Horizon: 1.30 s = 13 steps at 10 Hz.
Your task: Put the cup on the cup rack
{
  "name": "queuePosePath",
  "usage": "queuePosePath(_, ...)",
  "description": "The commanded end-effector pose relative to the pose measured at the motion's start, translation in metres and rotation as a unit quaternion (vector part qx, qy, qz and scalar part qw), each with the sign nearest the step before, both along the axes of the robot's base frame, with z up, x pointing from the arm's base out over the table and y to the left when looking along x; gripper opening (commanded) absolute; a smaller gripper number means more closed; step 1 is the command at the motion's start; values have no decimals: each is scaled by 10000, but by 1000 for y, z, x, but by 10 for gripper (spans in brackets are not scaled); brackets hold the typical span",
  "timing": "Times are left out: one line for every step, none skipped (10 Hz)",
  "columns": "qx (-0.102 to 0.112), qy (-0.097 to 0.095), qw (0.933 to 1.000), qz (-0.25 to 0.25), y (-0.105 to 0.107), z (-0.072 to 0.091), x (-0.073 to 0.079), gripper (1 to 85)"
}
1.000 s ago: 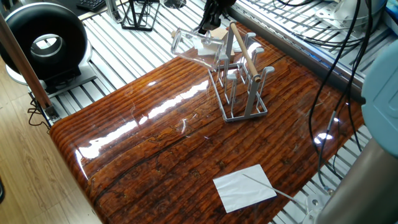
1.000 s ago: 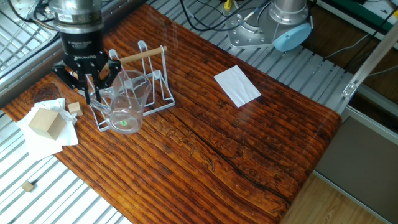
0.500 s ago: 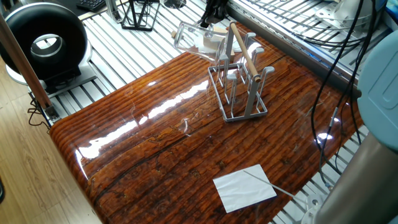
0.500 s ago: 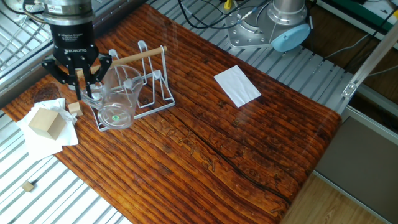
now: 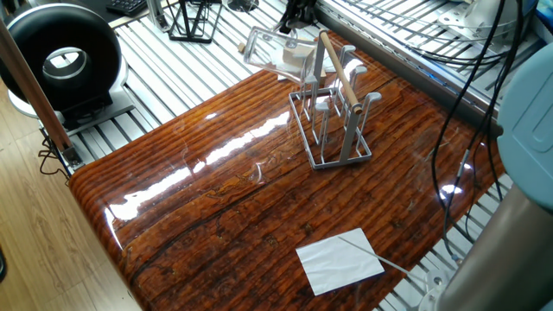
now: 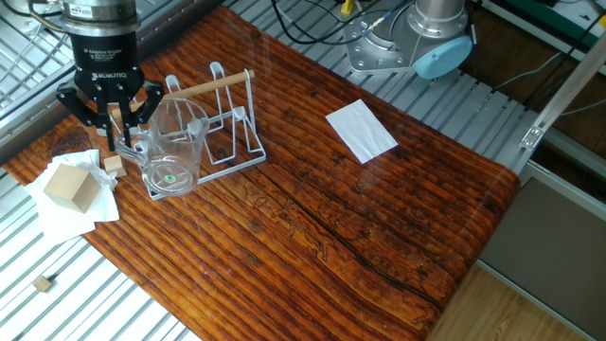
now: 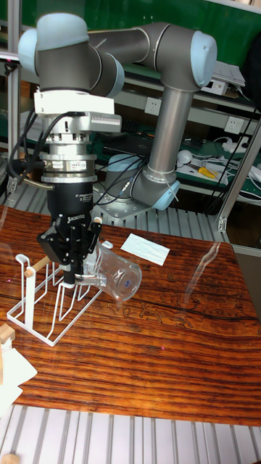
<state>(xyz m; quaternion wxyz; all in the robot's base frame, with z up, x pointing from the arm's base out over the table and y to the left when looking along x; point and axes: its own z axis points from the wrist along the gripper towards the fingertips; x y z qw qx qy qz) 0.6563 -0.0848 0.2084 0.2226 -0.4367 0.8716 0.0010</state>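
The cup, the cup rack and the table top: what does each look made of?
The cup: clear glass, judging by its see-through walls. The cup rack: thin pale metal wire, probably coated, with a light wooden rod handle. The table top: reddish-brown wood grain under a glossy, reflective finish, possibly laminate.

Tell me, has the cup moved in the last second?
Yes. Held in the pincer, the cup has risen and drifted left, away from the cup rack's wooden handle, toward the wooden block.
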Motion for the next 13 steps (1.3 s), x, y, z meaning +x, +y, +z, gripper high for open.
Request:
queuePosePath(-19, -168, 9998, 85, -1, 5, 7, 10)
queuePosePath(-27, -198, 9997, 114, 0, 5, 8, 10)
queuePosePath(-33, -234, 9996, 134, 1, 6, 10, 10)
queuePosePath(32, -192, 9998, 50, 3, 5, 8, 10)
queuePosePath(19, -113, 9999, -25, 2, 3, 5, 10)
queuePosePath(74, -63, 9999, -72, 3, 2, 4, 10)
queuePosePath(237, 38, 9996, -166, 9, 2, 0, 10)
queuePosePath(311, 102, 9993, -202, 10, 2, -2, 10)
queuePosePath(472, 211, 9982, -314, 13, 1, -4, 10)
queuePosePath(487, 246, 9980, -327, 13, -1, -2, 10)
queuePosePath(438, 251, 9982, -320, 11, -3, 0, 10)
queuePosePath(384, 264, 9985, -281, 6, -5, 2, 10)
queuePosePath(338, 277, 9987, -242, 0, -7, 4, 10)
